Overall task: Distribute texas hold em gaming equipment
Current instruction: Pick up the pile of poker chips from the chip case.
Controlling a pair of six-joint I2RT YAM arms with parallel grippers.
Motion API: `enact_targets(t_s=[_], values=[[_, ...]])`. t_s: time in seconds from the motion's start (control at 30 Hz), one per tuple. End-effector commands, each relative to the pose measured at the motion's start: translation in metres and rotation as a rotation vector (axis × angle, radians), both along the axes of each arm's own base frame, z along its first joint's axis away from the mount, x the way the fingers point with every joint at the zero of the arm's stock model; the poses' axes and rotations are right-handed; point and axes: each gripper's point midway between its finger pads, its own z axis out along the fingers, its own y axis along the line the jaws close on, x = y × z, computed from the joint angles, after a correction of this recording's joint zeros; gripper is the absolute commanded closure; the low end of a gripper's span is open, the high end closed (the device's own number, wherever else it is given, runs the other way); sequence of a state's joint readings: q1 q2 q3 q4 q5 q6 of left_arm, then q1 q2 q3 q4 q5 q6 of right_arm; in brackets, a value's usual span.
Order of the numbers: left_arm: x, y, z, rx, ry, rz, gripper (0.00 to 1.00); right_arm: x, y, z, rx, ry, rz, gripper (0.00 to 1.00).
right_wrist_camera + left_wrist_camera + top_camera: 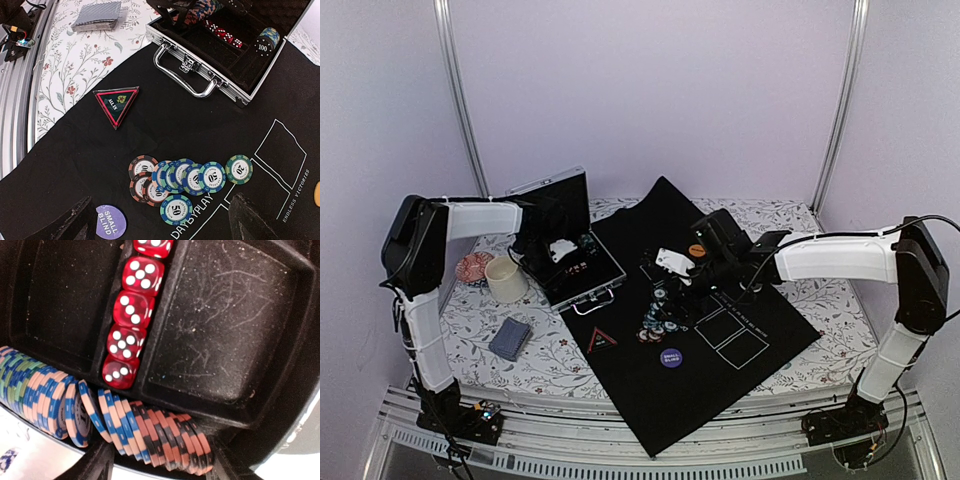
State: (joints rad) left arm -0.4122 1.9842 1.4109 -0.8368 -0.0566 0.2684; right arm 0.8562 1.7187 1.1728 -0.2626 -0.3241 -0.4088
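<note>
The left gripper [160, 467] hangs inside the case [225, 315]. Its fingers [97, 462] flank part of the chip row [150, 432] standing on edge, but I cannot tell whether they clamp it. Red dice [131, 310] sit in a slot just beyond.

The right gripper [161, 210] hovers over the mat [210, 125], jaws wide and empty. The chip spread [192, 176] lies flat just ahead, between its fingertips. A purple button [110, 222] sits beside one finger. The triangle [116, 102] lies farther ahead, and the cards [97, 15] are beyond it, off the mat.
</note>
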Motion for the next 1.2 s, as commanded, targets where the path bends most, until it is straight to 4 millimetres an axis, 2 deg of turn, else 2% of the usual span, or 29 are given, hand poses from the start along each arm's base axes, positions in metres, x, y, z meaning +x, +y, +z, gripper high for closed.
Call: enact_targets(t_s=[0.0,0.1,0.27,0.37,0.43,0.5,0.63,0.73,0.77,0.8,0.97,1.07,1.17], values=[[0.018,-0.009,-0.003,-0.016,-0.074,-0.032,0.37,0.001,0.003,-0.003,-0.013,0.014,0.007,0.07],[0.023,0.000,-0.014,0.029,-0.062,-0.003,0.37,0.001,0.002,-0.002,-0.011,0.014,0.007,0.07],[0.026,-0.004,-0.016,-0.015,-0.055,0.001,0.31,0.000,0.001,-0.006,-0.024,0.023,0.006,0.07],[0.026,-0.003,-0.020,-0.024,-0.047,0.004,0.32,0.000,0.001,-0.007,-0.026,0.025,0.006,0.07],[0.025,-0.002,-0.023,-0.032,-0.038,0.011,0.38,0.001,0.000,-0.009,-0.031,0.025,0.004,0.07],[0.022,-0.004,-0.022,-0.050,-0.029,0.010,0.47,0.005,0.005,0.002,-0.014,0.008,0.003,0.07],[0.019,-0.011,-0.011,-0.099,-0.034,0.001,0.70,0.006,0.007,0.007,-0.005,0.003,0.002,0.07],[0.018,-0.016,0.004,-0.135,-0.051,0.009,0.96,0.007,0.007,0.013,0.002,-0.004,-0.001,0.07],[0.017,-0.015,0.005,-0.138,-0.049,0.016,1.00,0.008,0.007,0.015,0.006,-0.009,-0.005,0.07],[0.019,-0.016,0.021,-0.154,-0.081,0.024,1.00,0.009,0.007,0.018,0.010,-0.014,-0.010,0.07],[0.023,-0.019,0.062,-0.221,-0.155,0.103,1.00,0.014,0.005,0.039,0.044,-0.048,-0.039,0.07],[0.023,-0.030,0.096,-0.336,-0.204,0.168,1.00,0.022,0.002,0.060,0.067,-0.087,-0.077,0.07],[0.020,-0.049,0.135,-0.508,-0.246,0.226,1.00,0.027,-0.005,0.081,0.087,-0.127,-0.114,0.07]])
